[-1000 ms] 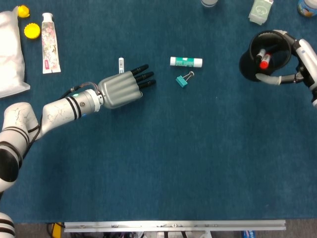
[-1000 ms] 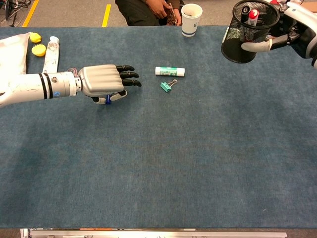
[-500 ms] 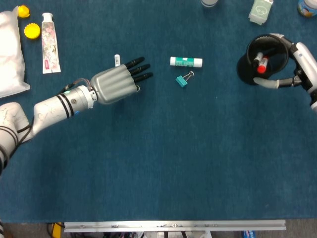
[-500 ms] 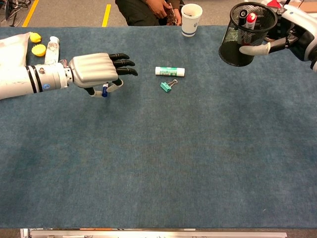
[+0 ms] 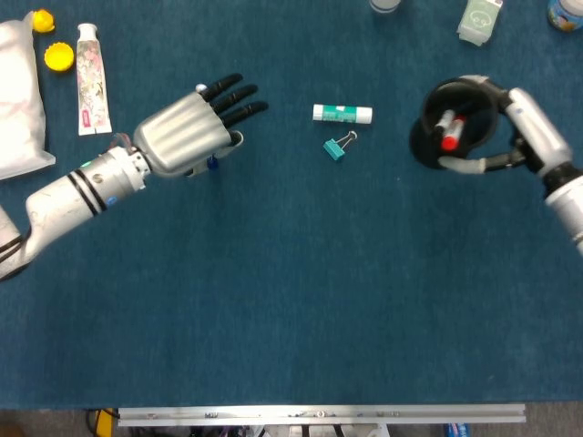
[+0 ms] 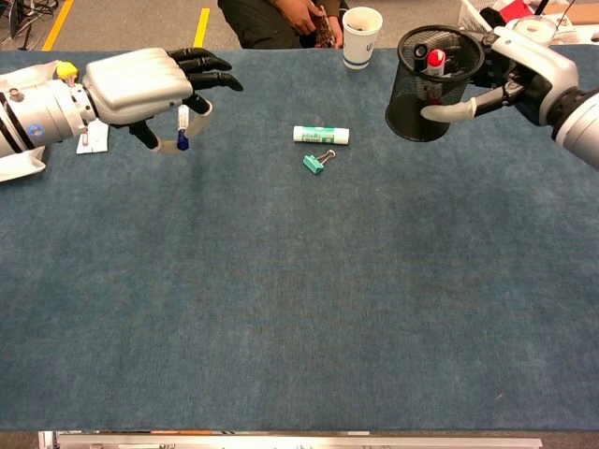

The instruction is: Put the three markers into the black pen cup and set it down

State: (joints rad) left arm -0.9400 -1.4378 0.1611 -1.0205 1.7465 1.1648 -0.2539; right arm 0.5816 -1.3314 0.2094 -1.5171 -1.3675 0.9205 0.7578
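**Third marker in left hand, cup held in right**

Blue carpeted surface (image 6: 299, 309) carries everything; beyond its far edge the chest view shows a floor with yellow lines and a person's hands, which the head view does not.

Left hand (image 6: 140, 86): raised over the left part of the surface, dark fingers stretched toward the centre. Chest view shows a marker (image 6: 182, 126) with a blue tip hanging roughly upright below the palm, pinched between thumb and a finger. Head view shows only a small blue bit of it (image 5: 212, 164) under the hand (image 5: 187, 137) and its white end past the hand's far edge; the rest is covered.

Right hand (image 6: 510, 70): grips the black mesh pen cup (image 6: 430, 89) at its side, thumb across the wall. Cup is roughly upright. Its base is clear of the surface. Head view looks down into the cup (image 5: 446, 127); a red-capped marker (image 5: 448, 138) inside. Chest view shows a second, dark cap (image 6: 420, 51) beside the red one.

Marker in left hand is well apart from the cup. Between them lie a green-and-white glue stick (image 5: 342, 113) and, just beside it, a teal binder clip (image 5: 337, 147).

Far left: a tube (image 5: 92, 77), yellow caps (image 5: 58, 57) and a white bag (image 5: 18, 100), the bag cut off at the edge.
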